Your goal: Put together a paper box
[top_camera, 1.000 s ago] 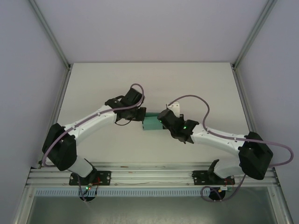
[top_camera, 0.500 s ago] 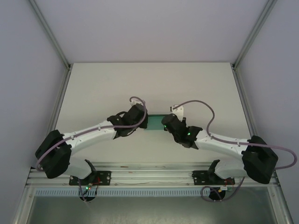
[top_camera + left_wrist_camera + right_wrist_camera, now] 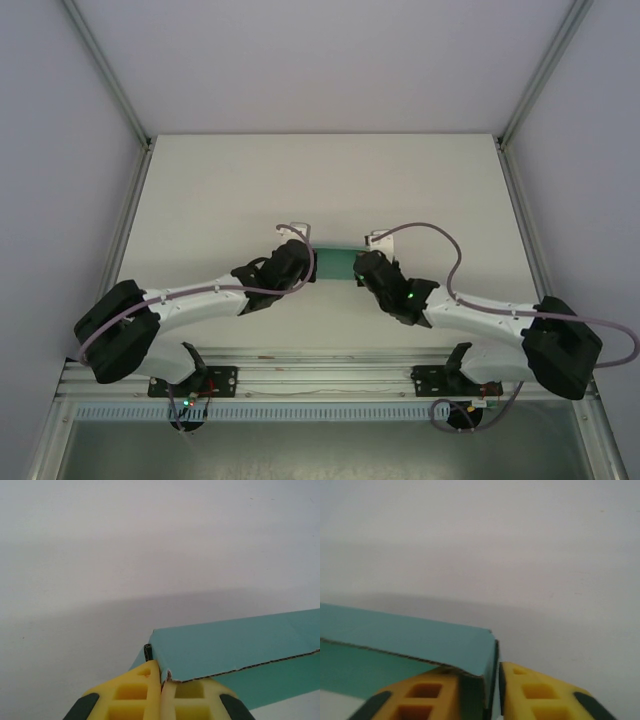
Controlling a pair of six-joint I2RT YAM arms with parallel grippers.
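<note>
The teal-green paper box (image 3: 336,264) hangs between my two grippers at the middle of the table. My left gripper (image 3: 313,266) holds its left end. In the left wrist view the yellow fingertips (image 3: 145,680) are pressed together on the box's near corner (image 3: 235,645), where a raw card edge shows. My right gripper (image 3: 358,268) is open around the right end. In the right wrist view its fingers (image 3: 530,687) stand apart on either side of the end wall of the box (image 3: 420,640). The box's underside is hidden.
The white table (image 3: 230,190) stretches bare behind and beside the box. Aluminium posts (image 3: 125,215) and grey walls bound it left and right. A metal rail (image 3: 320,375) with the arm bases runs along the near edge.
Both wrists have turned, while their fingertips have stayed about where they were. The box has turned between them and now shows as a narrower strip from above.
</note>
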